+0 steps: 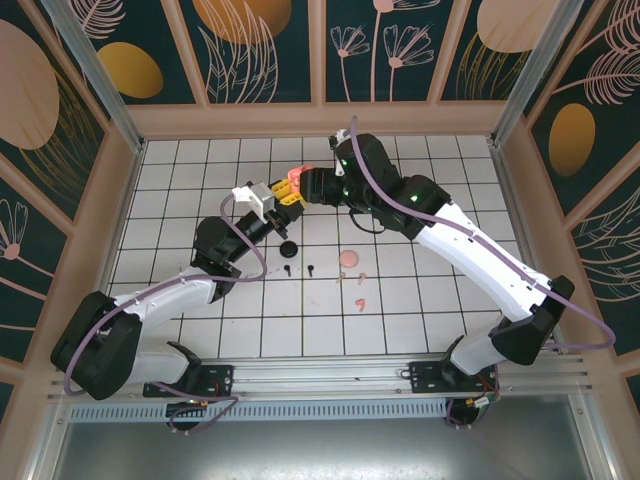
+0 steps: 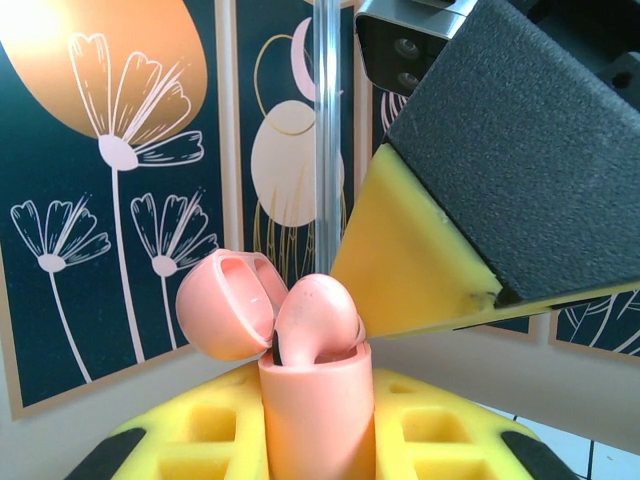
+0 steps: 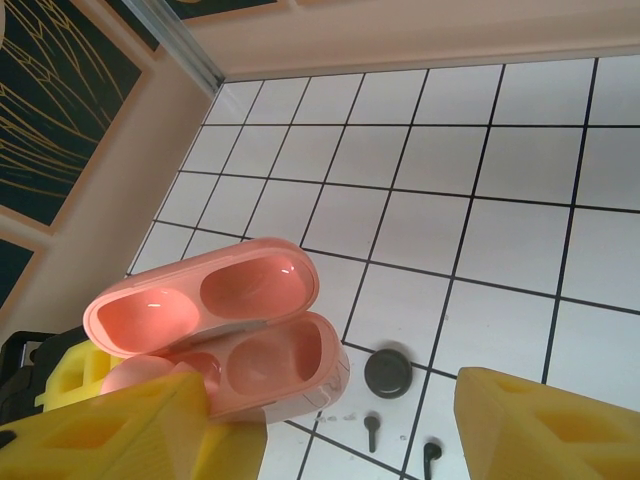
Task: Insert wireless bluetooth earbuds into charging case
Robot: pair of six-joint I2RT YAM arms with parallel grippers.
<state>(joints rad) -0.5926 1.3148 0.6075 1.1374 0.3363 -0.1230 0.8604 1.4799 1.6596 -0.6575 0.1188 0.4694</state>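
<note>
White tiles with a black grid cover the table (image 1: 200, 180), boxed in by dark walls (image 1: 260, 40) painted with flowers. Over the far middle of it, the left gripper (image 1: 278, 200) is clamped narrow on the pink charging case (image 3: 255, 365). The case stands upright between its yellow fingers (image 2: 190, 440) with the lid (image 2: 225, 305) swung back.

Right above that grip, at the mouth of the case, a pink earbud (image 2: 318, 318) sits with its rounded head proud of the rim. Whether it is fully seated I cannot tell. The well (image 3: 270, 355) next to it looks empty.

The right gripper (image 3: 330, 430) faces the left one with its jaws wide and nothing between them. One yellow finger (image 2: 410, 260) is just beside the case. I cannot tell whether it touches the case.

Farther out, below both grippers and toward the arm bases, small things lie loose on the tiles. Nearest are a black disc (image 1: 288, 248) and two black earbuds (image 1: 287, 268). Off to the right-gripper side are a pink disc (image 1: 348, 257) and three pink earbuds (image 1: 360, 303).

By my reading the job is partly done: the case is open and one bud is in or nearly in. What seems left is to press that bud home if needed, fetch a second pink one for the empty well, and close the lid.
</note>
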